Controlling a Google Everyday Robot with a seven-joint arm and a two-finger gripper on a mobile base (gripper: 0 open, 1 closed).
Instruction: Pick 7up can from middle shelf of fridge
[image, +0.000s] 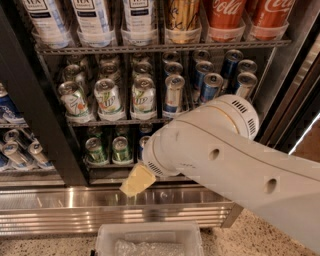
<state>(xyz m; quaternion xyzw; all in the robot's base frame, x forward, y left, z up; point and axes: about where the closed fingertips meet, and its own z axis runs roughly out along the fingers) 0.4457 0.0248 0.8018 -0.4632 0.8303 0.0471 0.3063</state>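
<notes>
Front rows: three 7up cans (109, 97), three slim blue cans (211, 86), two cola cans (226, 12); one gripper (137, 181) low before the fridge (150, 210).

Floor (260, 232) here is that speckled tan terrazzo stuff, showing bottom right plus a sliver bottom left. There's a clear plastic bin (150, 239) at the bottom edge with something crinkly and see-through inside. Bright streak of light (306, 134) over on the right. My jaws hang low, above the bin.
</notes>
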